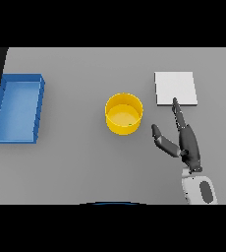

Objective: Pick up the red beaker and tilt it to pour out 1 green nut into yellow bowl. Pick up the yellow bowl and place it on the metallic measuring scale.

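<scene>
One blue tray [15,108] sits far left. One yellow bowl [124,113] stands mid-table, a green speck inside. Right of it, my right hand [186,142] hovers, fingers spread wide, holding nothing, fingertips reaching one white scale [176,88].

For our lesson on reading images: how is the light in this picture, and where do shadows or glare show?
Head view: even, soft light over the grey table; no glare on the white square scale plate; the round yellow bowl is shaded inside its far wall; the open right robot hand casts hardly any shadow.
</scene>
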Robot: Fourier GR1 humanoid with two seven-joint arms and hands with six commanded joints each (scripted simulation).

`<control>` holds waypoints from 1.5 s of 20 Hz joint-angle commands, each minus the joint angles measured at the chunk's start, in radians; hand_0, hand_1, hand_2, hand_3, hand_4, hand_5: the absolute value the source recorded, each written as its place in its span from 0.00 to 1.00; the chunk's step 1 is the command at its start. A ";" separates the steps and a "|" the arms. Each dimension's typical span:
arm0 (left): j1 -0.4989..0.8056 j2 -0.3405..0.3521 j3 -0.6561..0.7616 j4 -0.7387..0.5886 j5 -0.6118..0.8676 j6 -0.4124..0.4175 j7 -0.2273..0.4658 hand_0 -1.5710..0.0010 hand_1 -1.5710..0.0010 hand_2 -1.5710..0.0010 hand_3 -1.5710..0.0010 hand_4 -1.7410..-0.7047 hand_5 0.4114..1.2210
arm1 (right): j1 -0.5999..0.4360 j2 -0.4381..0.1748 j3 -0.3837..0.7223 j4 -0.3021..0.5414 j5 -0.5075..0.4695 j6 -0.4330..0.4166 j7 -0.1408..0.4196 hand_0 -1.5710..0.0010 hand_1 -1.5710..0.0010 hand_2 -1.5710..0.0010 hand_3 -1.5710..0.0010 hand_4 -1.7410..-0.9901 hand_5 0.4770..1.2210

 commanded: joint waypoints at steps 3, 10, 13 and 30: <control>0.099 0.053 0.099 -0.021 0.111 0.071 0.078 0.00 0.00 0.00 0.09 0.00 1.00 | -0.003 -0.006 0.005 -0.005 0.016 -0.006 0.004 1.00 1.00 1.00 1.00 0.92 0.24; 0.402 0.058 0.251 -0.262 0.350 0.170 0.195 0.00 0.00 0.00 0.06 0.00 1.00 | 0.009 -0.015 0.023 -0.025 0.069 -0.029 0.020 1.00 1.00 1.00 1.00 0.91 0.23; 0.558 0.045 0.262 -0.450 0.404 0.200 0.295 0.00 0.00 0.00 0.07 0.00 1.00 | 0.002 -0.024 0.019 -0.013 0.055 -0.011 0.025 1.00 1.00 1.00 1.00 0.94 0.23; 1.007 -0.030 0.232 -0.977 0.445 0.287 0.474 0.00 0.00 0.00 0.01 0.20 0.59 | 0.022 -0.029 0.004 -0.003 0.037 -0.012 -0.018 1.00 1.00 1.00 1.00 0.96 0.21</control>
